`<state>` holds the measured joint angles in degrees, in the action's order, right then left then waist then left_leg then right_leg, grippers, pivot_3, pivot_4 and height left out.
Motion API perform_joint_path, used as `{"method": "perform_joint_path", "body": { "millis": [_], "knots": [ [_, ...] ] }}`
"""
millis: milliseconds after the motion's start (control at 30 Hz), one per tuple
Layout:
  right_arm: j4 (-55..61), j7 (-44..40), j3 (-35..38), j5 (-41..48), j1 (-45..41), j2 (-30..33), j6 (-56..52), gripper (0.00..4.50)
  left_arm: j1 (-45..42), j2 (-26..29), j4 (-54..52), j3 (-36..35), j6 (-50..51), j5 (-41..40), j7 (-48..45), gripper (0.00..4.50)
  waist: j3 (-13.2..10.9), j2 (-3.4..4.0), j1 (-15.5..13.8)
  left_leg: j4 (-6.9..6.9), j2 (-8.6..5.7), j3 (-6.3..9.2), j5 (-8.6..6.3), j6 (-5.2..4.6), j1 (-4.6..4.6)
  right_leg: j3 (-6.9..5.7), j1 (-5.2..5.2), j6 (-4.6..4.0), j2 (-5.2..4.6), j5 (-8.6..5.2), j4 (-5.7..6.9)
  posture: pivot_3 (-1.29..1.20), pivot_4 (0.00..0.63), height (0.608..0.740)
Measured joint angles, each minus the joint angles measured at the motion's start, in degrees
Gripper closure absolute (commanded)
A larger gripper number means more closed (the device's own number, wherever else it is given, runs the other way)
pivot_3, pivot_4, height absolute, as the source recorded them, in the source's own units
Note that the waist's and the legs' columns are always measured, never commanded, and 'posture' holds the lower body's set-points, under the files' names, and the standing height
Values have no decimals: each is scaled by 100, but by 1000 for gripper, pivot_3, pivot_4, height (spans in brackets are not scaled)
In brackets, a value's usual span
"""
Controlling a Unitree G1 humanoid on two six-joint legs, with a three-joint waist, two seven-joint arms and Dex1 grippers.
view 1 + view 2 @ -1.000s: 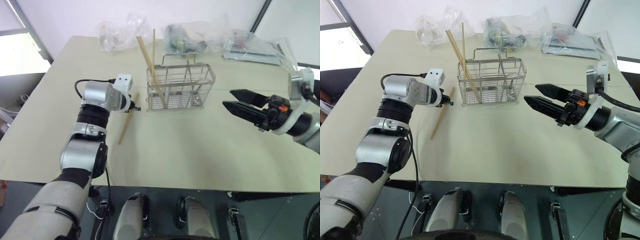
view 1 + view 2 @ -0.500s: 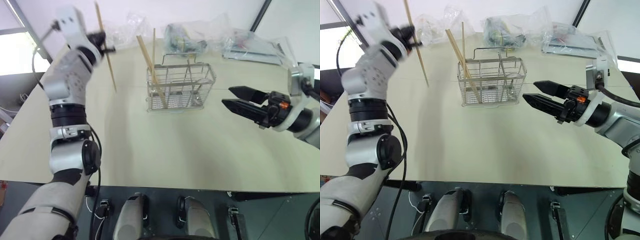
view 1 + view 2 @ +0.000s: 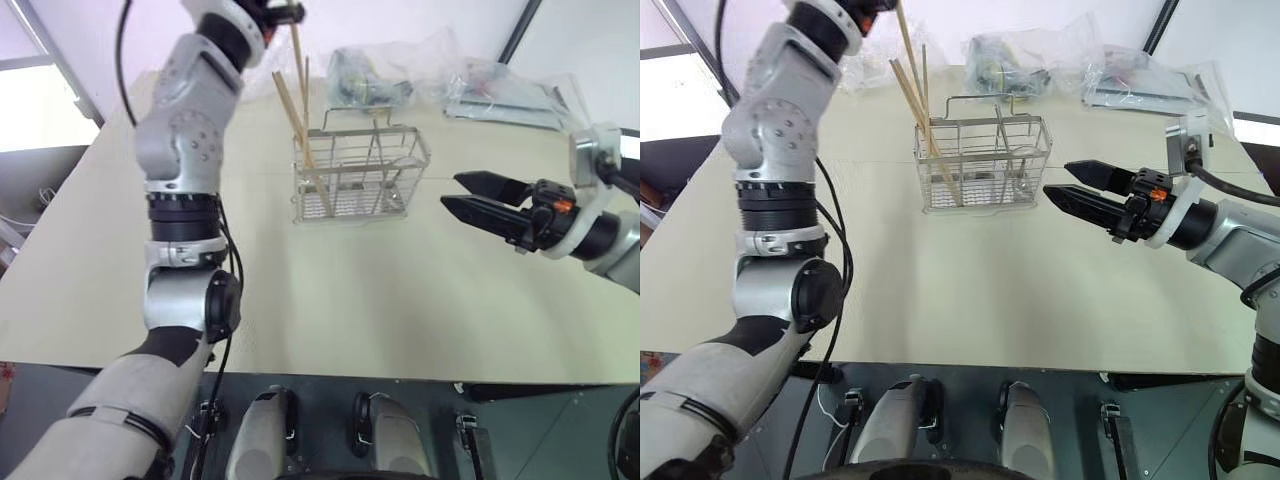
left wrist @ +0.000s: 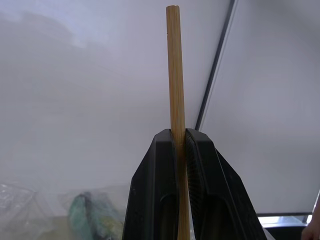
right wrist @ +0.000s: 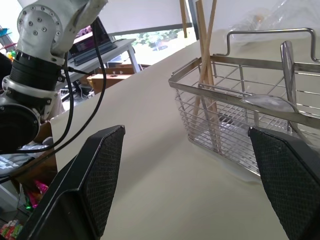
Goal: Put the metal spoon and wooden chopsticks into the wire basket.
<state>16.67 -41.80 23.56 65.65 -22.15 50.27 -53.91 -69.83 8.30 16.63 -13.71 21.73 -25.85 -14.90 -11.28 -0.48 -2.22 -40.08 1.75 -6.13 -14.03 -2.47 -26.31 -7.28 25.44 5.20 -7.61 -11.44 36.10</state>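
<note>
The wire basket point(image 3: 362, 172) stands on the tan table, toward the back. Three wooden chopsticks point(image 3: 300, 125) lean in its left compartment. The metal spoon point(image 5: 287, 62) stands in the right part of the basket. My left gripper point(image 3: 286, 12) is raised high above the basket's left end, shut on another wooden chopstick point(image 4: 175, 75). That stick point(image 3: 297, 48) hangs down toward the basket. My right gripper point(image 3: 450, 190) hovers level to the right of the basket, open and holding nothing, pointing at it. Its two fingers point(image 5: 102, 170) frame the basket point(image 5: 240, 100).
Clear plastic bags point(image 3: 378, 72) lie along the table's back edge behind the basket, with more at the back right point(image 3: 510, 92). The table point(image 3: 350, 300) spreads bare in front of the basket down to its front edge.
My left arm has lifted the chopstick off the table beside the basket, swinging it up and right to above the basket's left end. The right gripper has stayed put.
</note>
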Motion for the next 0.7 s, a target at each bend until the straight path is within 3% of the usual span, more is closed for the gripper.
{"method": "perform_joint_path", "body": {
  "millis": [200,300,500,533,700],
  "knots": [
    [15,150,126,94,66,0,-63,445,555,-199,352,559,-647,480,-307,4445,0,0,-3,0,0,0,-3,-5,-2,0,1,0,0,0,-1,0,150,704],
    [28,211,182,100,91,0,-71,445,819,-300,353,706,-772,625,-375,3332,0,0,-11,-1,0,2,-4,-8,-3,0,1,0,-2,0,-2,0,150,704],
    [59,264,199,101,95,-4,-69,445,1078,-399,326,853,-758,713,-424,279,0,0,-2,-1,1,4,-6,-10,-3,0,2,-1,-1,0,-2,0,150,704],
    [58,268,199,100,95,-5,-69,445,1079,-397,292,852,-756,713,-423,18,0,0,-2,-1,1,4,-6,-11,-3,0,2,0,-1,0,-2,0,150,704],
    [57,170,140,-27,96,-9,29,445,1085,36,-240,770,-62,412,-555,18,0,0,11,-1,3,4,-7,-11,-2,1,3,-1,0,0,0,0,150,704]
  ]
}}
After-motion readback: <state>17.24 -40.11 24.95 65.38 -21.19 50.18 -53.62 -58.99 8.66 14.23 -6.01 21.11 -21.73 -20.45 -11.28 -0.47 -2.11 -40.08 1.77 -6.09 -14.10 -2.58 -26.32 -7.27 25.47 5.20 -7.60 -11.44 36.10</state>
